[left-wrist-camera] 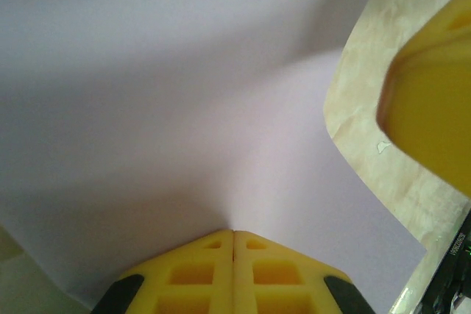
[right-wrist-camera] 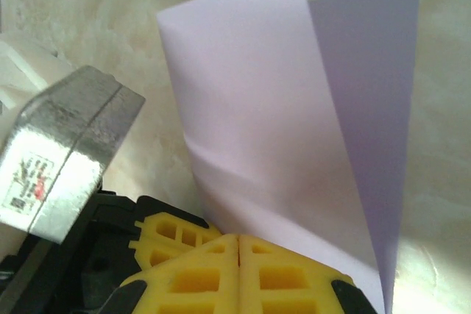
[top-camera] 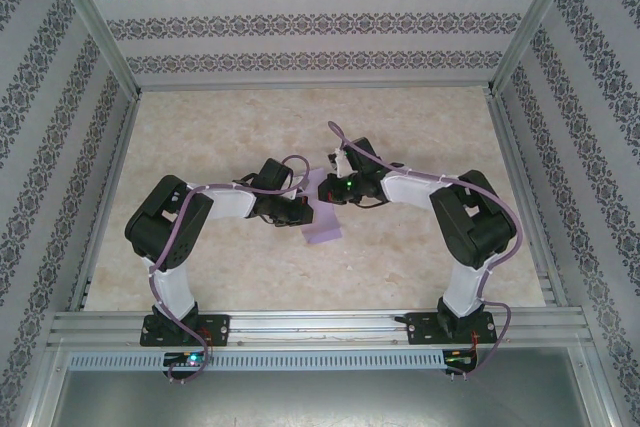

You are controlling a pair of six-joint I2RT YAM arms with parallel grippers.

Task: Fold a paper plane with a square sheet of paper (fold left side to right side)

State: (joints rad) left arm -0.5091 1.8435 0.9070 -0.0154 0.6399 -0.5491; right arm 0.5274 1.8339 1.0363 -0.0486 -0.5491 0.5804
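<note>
The square sheet of paper (top-camera: 324,224) is lavender and lies partly folded on the table between the two arms. In the right wrist view the sheet of paper (right-wrist-camera: 250,108) has a pale upper flap bowed over a darker layer at the right. My left gripper (left-wrist-camera: 234,233) is shut, and the sheet of paper (left-wrist-camera: 184,93) rises in a curve from its tips. My right gripper (right-wrist-camera: 239,238) is shut with its tips against the near end of the flap. From above, the left gripper (top-camera: 300,210) and right gripper (top-camera: 327,193) come close together over the sheet's middle.
The table (top-camera: 420,137) is pale marble, walled by patterned panels and aluminium rails (top-camera: 320,325). The right gripper's yellow finger (left-wrist-camera: 434,108) crowds the left wrist view. The left arm's metal wrist part (right-wrist-camera: 66,152) sits close beside the right fingers.
</note>
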